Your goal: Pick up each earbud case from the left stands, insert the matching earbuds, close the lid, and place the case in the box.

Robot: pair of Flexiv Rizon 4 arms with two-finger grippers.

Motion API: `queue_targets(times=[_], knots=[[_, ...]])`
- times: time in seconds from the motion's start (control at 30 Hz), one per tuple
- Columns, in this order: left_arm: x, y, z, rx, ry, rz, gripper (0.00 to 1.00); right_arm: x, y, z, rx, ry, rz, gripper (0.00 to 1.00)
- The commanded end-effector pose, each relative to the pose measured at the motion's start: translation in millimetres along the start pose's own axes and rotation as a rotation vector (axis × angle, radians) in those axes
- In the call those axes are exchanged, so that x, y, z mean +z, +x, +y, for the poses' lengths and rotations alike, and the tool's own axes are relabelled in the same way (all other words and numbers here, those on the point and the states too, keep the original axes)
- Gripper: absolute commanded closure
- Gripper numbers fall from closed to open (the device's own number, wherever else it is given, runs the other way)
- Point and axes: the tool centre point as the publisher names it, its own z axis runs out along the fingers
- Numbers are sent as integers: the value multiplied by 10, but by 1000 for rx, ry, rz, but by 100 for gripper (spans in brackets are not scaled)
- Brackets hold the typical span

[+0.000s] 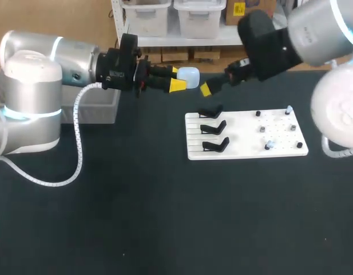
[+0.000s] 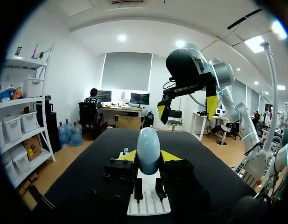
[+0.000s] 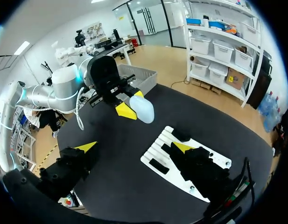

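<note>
The left hand (image 1: 179, 79) is clamped on the pale blue earbud case (image 1: 189, 77), one yellow fingertip on each side. It holds the case in the air above the far edge of the dark worktop (image 1: 136, 217), about midway along that edge. In the left wrist view the case stands upright between the fingers, rounded end up. The right hand (image 3: 134, 147) comes in from the far right corner with its fingers spread wide and nothing between them. One yellow tip is just beside the case and does not touch it. Under the two hands, right of the middle of the worktop, lies a white board (image 1: 248, 150). Three black stands (image 1: 214, 127) sit in a row along its left side. Small pieces (image 1: 262, 129), too small to make out, dot its right half. A grey box (image 1: 102, 106) sits at the far left corner, partly hidden behind the left arm.
</note>
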Motion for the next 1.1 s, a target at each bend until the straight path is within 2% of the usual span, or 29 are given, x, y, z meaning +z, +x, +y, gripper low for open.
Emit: queue_targets(times=[0.03,0.43,1.1], knots=[[1,5,4,1,0,-1,100,140,-112,1,0,-25,19,0],[1,5,4,1,0,-1,100,308,-240,11,-12,-35,39,0],[1,5,4,1,0,-1,100,479,-311,-234,34,-16,45,0]])
